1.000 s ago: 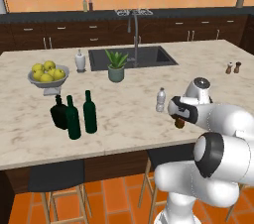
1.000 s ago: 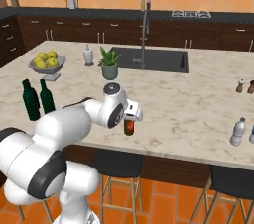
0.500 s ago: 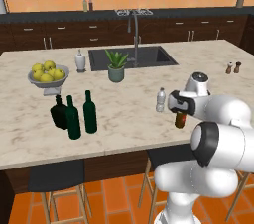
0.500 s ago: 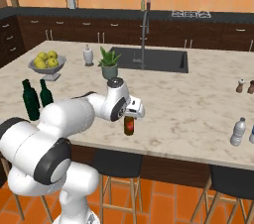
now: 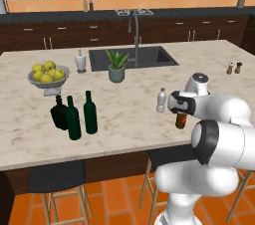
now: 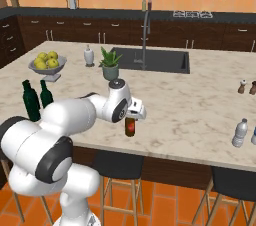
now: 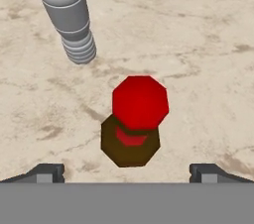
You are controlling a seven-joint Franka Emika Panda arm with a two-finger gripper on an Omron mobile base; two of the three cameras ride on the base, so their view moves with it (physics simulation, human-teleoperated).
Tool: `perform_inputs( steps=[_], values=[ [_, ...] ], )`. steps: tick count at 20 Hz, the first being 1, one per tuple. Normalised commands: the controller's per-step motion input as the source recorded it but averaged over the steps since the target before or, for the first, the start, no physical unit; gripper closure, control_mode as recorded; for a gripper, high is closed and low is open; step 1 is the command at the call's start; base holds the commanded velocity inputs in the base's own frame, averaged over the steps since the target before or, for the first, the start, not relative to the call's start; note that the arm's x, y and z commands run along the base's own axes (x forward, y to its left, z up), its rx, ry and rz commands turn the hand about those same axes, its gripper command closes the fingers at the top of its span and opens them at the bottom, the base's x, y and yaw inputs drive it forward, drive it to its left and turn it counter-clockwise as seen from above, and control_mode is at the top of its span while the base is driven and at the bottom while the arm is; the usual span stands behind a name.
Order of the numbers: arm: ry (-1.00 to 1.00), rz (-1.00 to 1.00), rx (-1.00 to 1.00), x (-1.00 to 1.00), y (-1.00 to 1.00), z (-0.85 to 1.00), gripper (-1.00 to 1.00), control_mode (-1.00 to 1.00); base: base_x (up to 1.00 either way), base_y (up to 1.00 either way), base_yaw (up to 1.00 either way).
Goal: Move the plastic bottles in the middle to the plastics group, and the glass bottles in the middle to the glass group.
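Observation:
A short brown bottle with a red cap [image 7: 140,101] stands upright on the marble island, near its front edge [image 5: 181,120] [image 6: 130,126]. My gripper [image 7: 128,173] points down at it from just above, jaws open, one to each side, touching nothing [image 5: 180,111] [image 6: 131,116]. A small clear plastic bottle [image 5: 161,100] [image 7: 69,15] stands close beside the brown one. The glass group, a squat black flask [image 5: 59,114] and two tall green bottles [image 5: 73,118] [image 5: 90,113], stands far to the left. Clear bottles of the plastics group [image 6: 240,132] stand at the island's right end.
A bowl of lemons [image 5: 46,75], a white dispenser [image 5: 80,61], a potted plant [image 5: 116,67] and the sink with its faucet [image 5: 134,56] lie across the back half. Salt and pepper shakers [image 5: 233,68] stand at the right. Stools [image 6: 117,166] stand under the front edge.
My hand has risen a little above the brown bottle. The jaws stay open, and no bottle has moved.

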Motion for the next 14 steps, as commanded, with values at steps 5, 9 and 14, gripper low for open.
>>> perform_inputs(
  steps=[5, 9, 14],
  values=[
    [0.0, 0.0, 0.0, 0.15, 0.0, -0.06, -1.0, -1.0, 0.0, 0.0, 0.0],
    [0.0, 0.0, 0.0, 0.11, 0.0, 0.0, -1.0, -1.0, 0.0, 0.0, 0.0],
    [0.0, 0.0, 0.0, 0.0, 0.0, -0.04, -1.0, -1.0, 0.0, 0.0, 0.0]
  ],
)
